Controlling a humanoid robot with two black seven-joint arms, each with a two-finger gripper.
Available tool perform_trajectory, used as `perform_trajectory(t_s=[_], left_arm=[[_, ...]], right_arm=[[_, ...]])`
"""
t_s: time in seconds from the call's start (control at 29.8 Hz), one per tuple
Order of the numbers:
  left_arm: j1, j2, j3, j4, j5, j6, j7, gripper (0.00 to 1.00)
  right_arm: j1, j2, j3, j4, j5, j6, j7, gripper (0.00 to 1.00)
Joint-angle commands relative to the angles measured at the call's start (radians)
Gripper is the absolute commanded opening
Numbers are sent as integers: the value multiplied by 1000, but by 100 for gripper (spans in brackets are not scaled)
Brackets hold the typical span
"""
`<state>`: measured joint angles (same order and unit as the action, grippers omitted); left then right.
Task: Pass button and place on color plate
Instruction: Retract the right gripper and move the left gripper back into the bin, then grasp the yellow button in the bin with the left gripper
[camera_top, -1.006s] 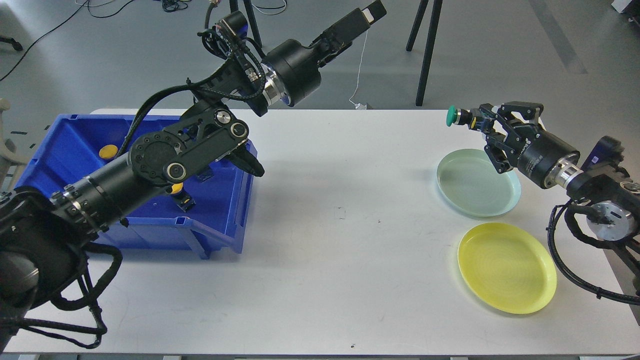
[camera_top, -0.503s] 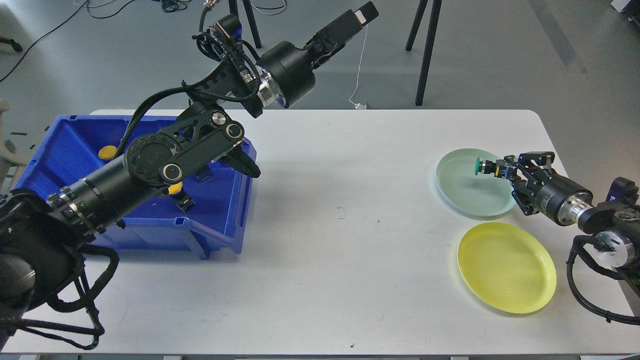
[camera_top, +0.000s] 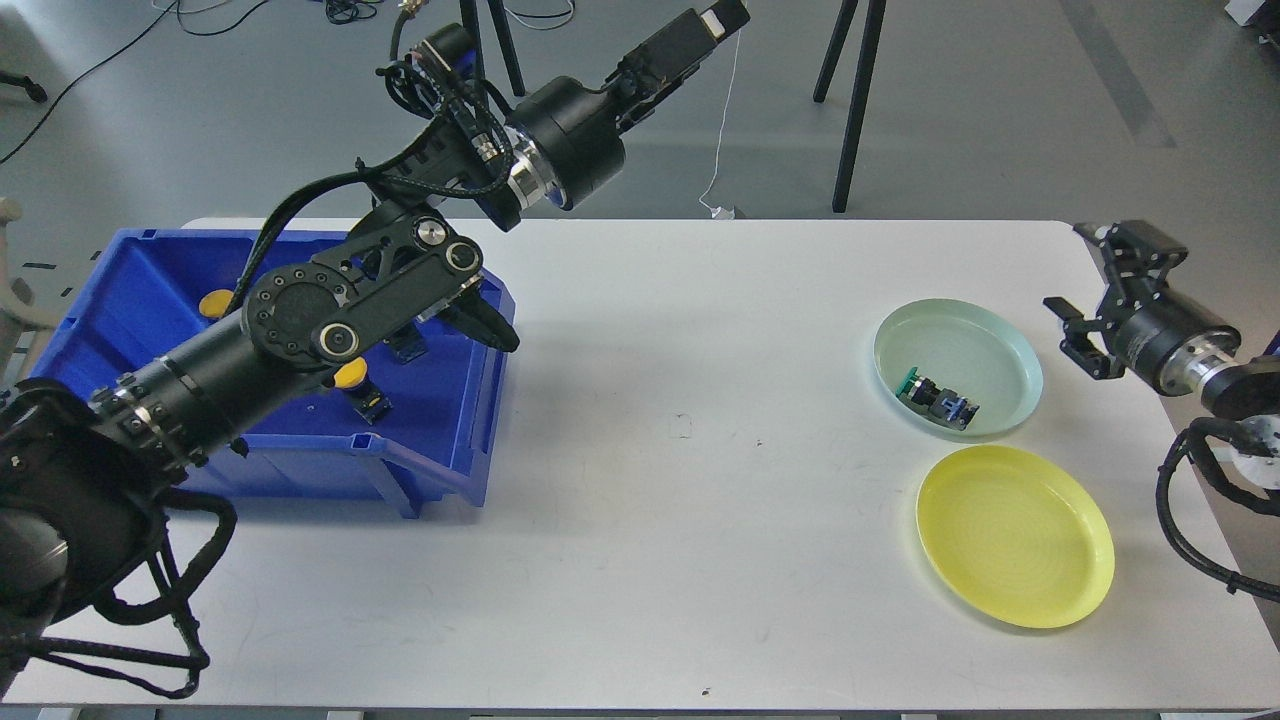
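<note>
A green button (camera_top: 935, 398) on a black and blue base lies on its side in the pale green plate (camera_top: 1005, 345), near its front rim. My right gripper (camera_top: 1096, 277) is open and empty, just right of that plate and above the table's right edge. The yellow plate (camera_top: 1015, 535) in front of it is empty. My left gripper (camera_top: 715, 22) is raised high beyond the table's far edge; its fingers look like one dark bar with a white tip. Nothing shows in it.
A blue bin (camera_top: 440, 430) stands at the left, partly hidden by my left arm. Yellow buttons (camera_top: 215, 300) (camera_top: 350, 376) lie in it. Black stand legs (camera_top: 850, 100) rise behind the table.
My right gripper lowered the green button over the green plate, let it go, opened and pulled back up to the right. The left arm drifted slightly left.
</note>
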<state>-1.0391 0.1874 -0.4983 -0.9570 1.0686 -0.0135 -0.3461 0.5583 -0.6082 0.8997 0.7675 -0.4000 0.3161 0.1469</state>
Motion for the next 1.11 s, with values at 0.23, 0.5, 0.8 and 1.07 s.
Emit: perform_trajectory(t_s=[0.23,0.5,0.8,1.07], left_arm=[[2,219,14,-126,2,-40,9,94],[-1,501,193,-239,135,-63,6,92],[7,744,363,-261,579,-128,-43,90],[17,762,449,-215,645,-204,-54,89]], right_arm=[[97,-50,185,-39,301,124,-29,93],[134,-28,185,-151,515,173,-43,94],[94,2,185,-151,536,173,-40,94],[83,2,183,-148,536,173,-38,94]])
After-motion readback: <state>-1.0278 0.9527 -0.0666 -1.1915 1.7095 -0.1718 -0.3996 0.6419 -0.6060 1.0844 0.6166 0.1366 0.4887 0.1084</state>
